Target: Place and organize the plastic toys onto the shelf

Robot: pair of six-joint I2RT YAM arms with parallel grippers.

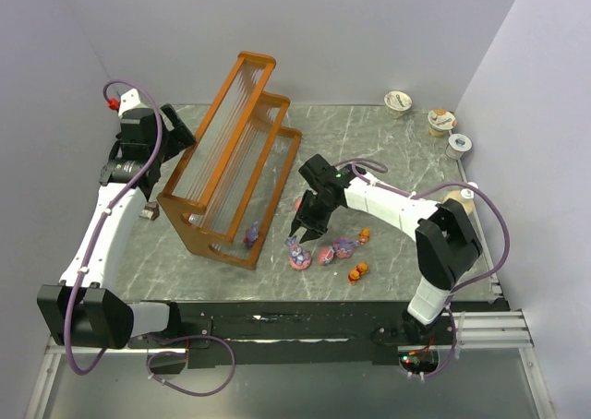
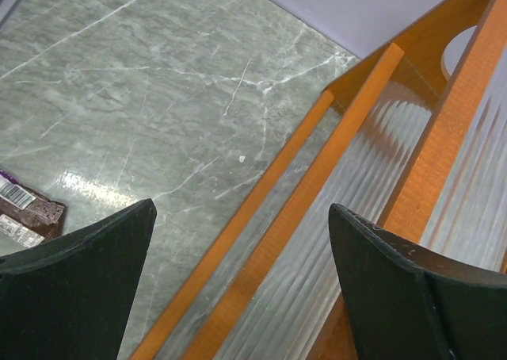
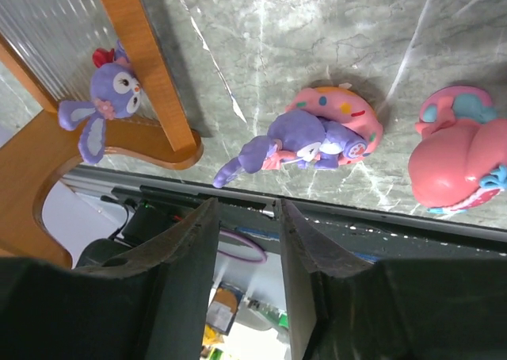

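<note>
The orange-brown stepped shelf (image 1: 235, 156) stands left of centre. A purple bunny toy (image 1: 251, 236) sits on its lowest tier by the near side panel, and also shows in the right wrist view (image 3: 103, 100). On the table are a purple figure on a pink ring (image 1: 297, 254) (image 3: 317, 134), a pink toy (image 1: 325, 256) (image 3: 455, 158), a purple-pink toy (image 1: 345, 246) and two orange toys (image 1: 364, 235) (image 1: 357, 272). My right gripper (image 1: 309, 232) (image 3: 247, 211) is partly open and empty, just above these toys. My left gripper (image 1: 181, 137) (image 2: 242, 213) is open and empty at the shelf's left side.
Three foil-lidded cups (image 1: 398, 101) (image 1: 440, 121) (image 1: 458, 145) stand at the back right. A beige bottle (image 1: 466, 197) is by the right arm. A brown wrapped bar (image 1: 150, 213) (image 2: 28, 209) lies left of the shelf. Walls close in the left, right and back.
</note>
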